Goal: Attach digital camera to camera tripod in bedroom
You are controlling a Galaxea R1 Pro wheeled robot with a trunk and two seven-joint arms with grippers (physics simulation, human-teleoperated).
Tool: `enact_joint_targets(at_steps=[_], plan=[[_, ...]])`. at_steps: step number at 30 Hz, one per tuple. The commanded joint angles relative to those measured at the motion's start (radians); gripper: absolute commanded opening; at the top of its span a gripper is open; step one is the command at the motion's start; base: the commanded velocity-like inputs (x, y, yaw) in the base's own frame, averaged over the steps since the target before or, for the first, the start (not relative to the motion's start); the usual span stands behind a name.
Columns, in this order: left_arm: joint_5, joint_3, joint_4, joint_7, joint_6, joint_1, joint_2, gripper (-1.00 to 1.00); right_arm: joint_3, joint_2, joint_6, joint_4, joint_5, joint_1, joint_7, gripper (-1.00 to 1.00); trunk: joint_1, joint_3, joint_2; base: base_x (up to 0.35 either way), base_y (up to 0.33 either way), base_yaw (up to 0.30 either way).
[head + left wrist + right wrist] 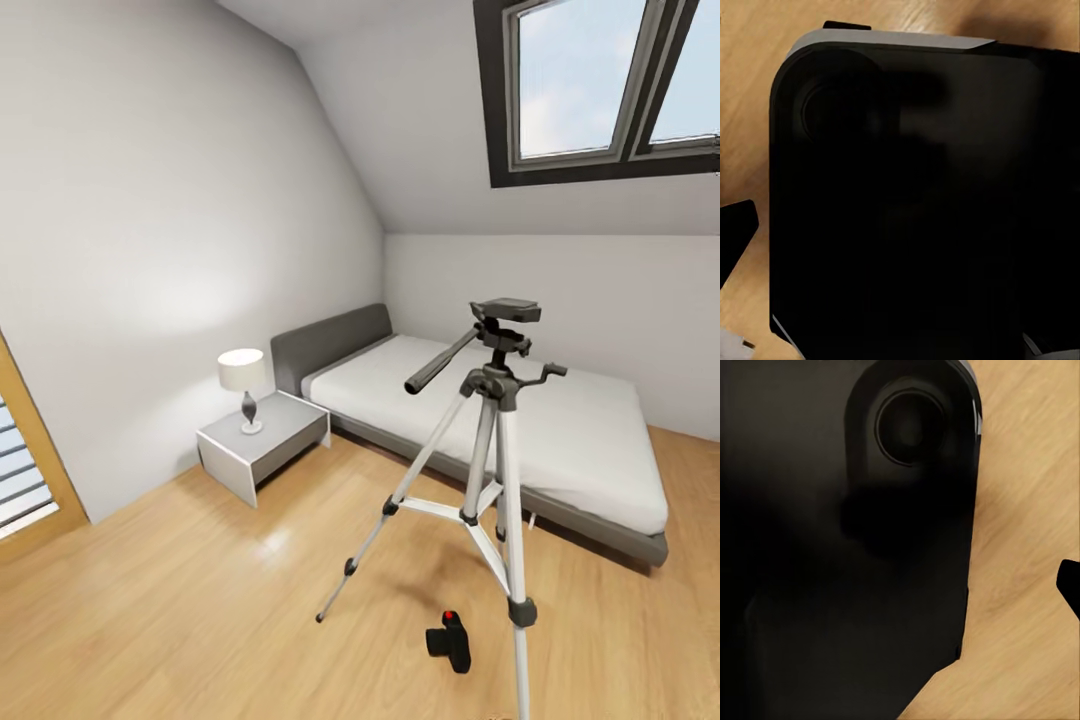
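Observation:
The camera tripod (pixel 497 440) stands on the wood floor in front of the bed, its silver legs spread. Its dark grey head plate (pixel 507 310) is bare and its black pan handle (pixel 440 362) points left. The digital camera (pixel 450 643), small and black with a red button, lies on the floor between the tripod's legs. In the left wrist view one black fingertip (pixel 736 232) sits at the frame's edge, beside the robot's dark base (pixel 915 202). The right wrist view shows another fingertip (pixel 1069 585) at its edge, next to the same dark body (pixel 840 547). Nothing is held.
A grey-framed white bed (pixel 560 420) reaches from the middle to the right. A grey nightstand (pixel 265 445) with a white lamp (pixel 243 385) stands left of it. A wooden door frame (pixel 30 440) is at the left edge, a skylight (pixel 600 80) in the sloped ceiling.

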Motion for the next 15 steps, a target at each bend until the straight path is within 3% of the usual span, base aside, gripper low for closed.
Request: enact_joint_targets(at_steps=[1,15], plan=[[0.009,0.002,0.000,0.000,-0.002,0.000,0.000,1.00,0.000,0.000,-0.002,0.000,0.000,0.000,0.000,1.00,0.000,-0.001,0.000,0.042,0.050,-0.236],[0.009,0.003,0.000,0.000,-0.003,0.000,0.000,1.00,0.000,0.000,-0.002,0.000,0.000,0.000,0.000,1.00,0.000,-0.001,0.000,0.005,0.006,-0.240]])
